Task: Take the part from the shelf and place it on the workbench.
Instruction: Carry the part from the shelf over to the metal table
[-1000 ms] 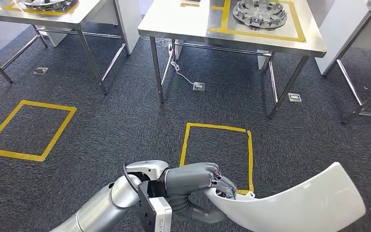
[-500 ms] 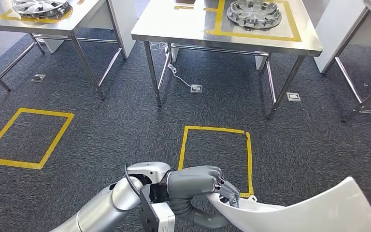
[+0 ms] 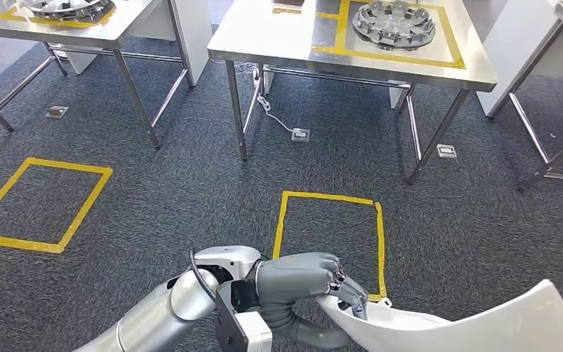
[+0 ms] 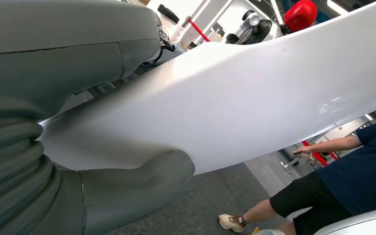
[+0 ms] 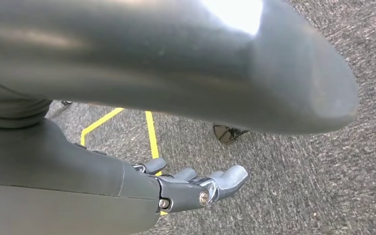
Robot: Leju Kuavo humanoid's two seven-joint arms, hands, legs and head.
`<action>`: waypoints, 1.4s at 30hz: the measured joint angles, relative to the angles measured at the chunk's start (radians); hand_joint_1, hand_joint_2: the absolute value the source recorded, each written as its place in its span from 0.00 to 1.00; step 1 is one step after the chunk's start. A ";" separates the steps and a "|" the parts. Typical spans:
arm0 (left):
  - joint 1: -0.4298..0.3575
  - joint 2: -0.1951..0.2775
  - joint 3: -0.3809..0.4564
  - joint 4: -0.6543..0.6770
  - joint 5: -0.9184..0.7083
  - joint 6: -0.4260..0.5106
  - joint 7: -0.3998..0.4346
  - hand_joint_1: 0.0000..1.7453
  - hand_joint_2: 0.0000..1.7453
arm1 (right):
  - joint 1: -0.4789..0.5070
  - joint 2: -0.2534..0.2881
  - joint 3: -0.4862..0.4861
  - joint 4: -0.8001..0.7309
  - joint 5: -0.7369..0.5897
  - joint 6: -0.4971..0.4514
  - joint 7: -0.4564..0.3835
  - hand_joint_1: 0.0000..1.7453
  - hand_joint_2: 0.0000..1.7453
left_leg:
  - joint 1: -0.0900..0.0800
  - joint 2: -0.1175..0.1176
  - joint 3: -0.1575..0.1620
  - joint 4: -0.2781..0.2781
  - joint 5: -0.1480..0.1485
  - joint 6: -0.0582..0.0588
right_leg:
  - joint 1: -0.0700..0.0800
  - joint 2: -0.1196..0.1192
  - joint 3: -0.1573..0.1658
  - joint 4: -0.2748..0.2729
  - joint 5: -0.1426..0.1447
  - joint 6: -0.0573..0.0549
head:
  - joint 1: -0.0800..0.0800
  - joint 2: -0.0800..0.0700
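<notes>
Benches (image 3: 286,40) sit about as high up the head view as half a second ago. Left hand (image 3: 300,279) still grips the white part (image 3: 476,330) near right; right hand (image 5: 196,188) fingers hang apart, holding nothing. Delivery remains.

1. The white part (image 3: 469,330) runs off the head view's lower edge.
2. The left hand (image 3: 304,275) covers the part's near end.
3. The person (image 4: 352,181) in the left wrist view is cut off at the picture's edge.
4. The wheel cover (image 3: 70,6) on the far-left surface (image 3: 128,22) is cropped at the top.
</notes>
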 joint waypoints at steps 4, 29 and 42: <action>-0.009 -0.003 -0.005 -0.007 -0.001 0.000 0.010 1.00 1.00 | -0.004 0.002 0.000 0.000 0.001 -0.001 0.000 0.00 0.00 | -0.001 0.000 0.003 -0.007 0.003 0.013 | -0.005 -0.001 0.002 0.000 -0.002 0.011 | 0.000 0.000; -0.032 -0.015 -0.045 -0.010 0.012 0.010 0.018 1.00 1.00 | -0.011 0.009 0.000 0.000 -0.011 -0.009 0.018 0.00 0.00 | 0.010 0.007 -0.078 0.126 -0.012 -0.037 | 0.002 0.000 0.010 0.019 -0.026 -0.046 | -0.001 0.000; -0.031 -0.020 -0.060 -0.004 0.015 0.011 0.018 1.00 1.00 | -0.010 0.015 0.000 0.000 -0.026 0.000 -0.006 0.00 0.00 | 0.008 0.005 0.016 -0.018 -0.003 0.012 | 0.002 -0.001 -0.158 0.290 -0.107 0.007 | 0.011 0.000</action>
